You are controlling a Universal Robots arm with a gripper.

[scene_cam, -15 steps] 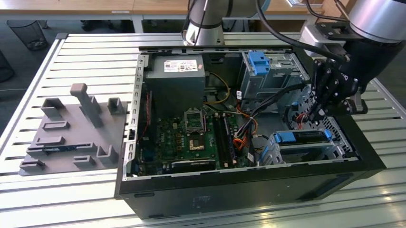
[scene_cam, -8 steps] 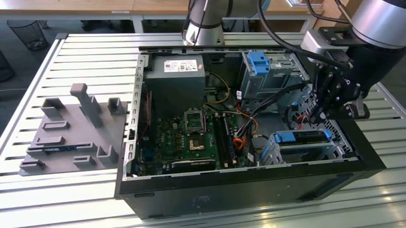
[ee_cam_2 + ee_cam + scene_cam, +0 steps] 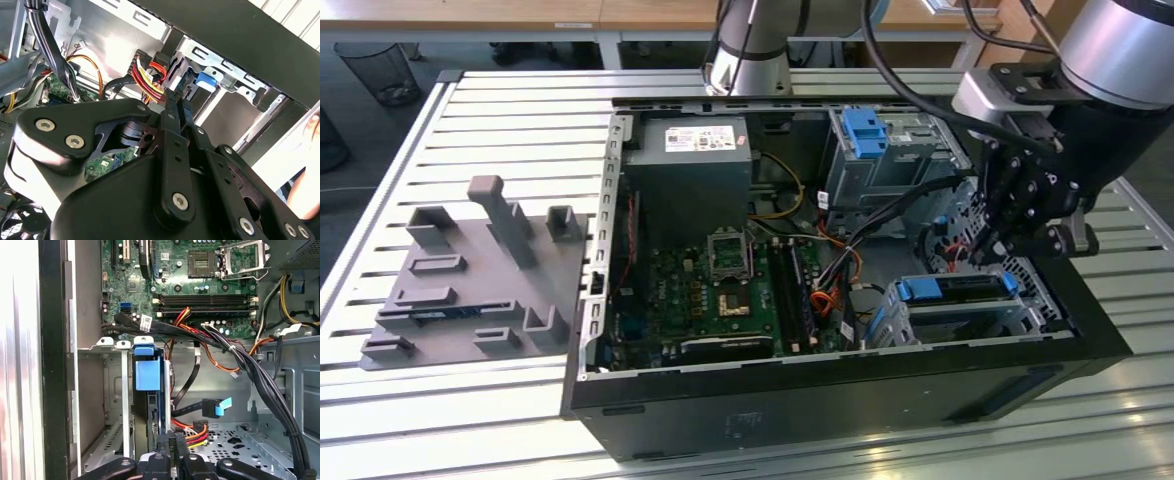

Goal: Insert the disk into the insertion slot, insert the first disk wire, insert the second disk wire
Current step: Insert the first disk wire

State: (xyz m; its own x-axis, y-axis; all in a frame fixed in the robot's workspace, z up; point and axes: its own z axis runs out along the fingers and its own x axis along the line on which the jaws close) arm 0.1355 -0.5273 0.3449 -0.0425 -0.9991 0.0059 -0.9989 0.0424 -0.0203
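The disk (image 3: 958, 290), framed by its blue carrier, sits in the insertion slot (image 3: 907, 328), the low silver cage at the case's front corner on the exterior view's right. In the first wrist view the disk (image 3: 148, 375) is edge-on inside the slot (image 3: 112, 390). My gripper (image 3: 981, 255) hangs just behind the slot. In both wrist views it (image 3: 171, 447) (image 3: 172, 102) looks shut on the black plug of the red-and-yellow disk wire (image 3: 196, 432) (image 3: 150, 75), close to the disk's rear edge. A black wire with a blue plug (image 3: 220, 407) lies loose beside it.
The open black case holds the motherboard (image 3: 720, 280), the power supply (image 3: 687, 170) and a taller cage with a blue clip (image 3: 867, 135). A thick black cable bundle (image 3: 260, 385) crosses beside the gripper. A grey fixture (image 3: 467, 280) stands on the slatted table at the exterior view's left.
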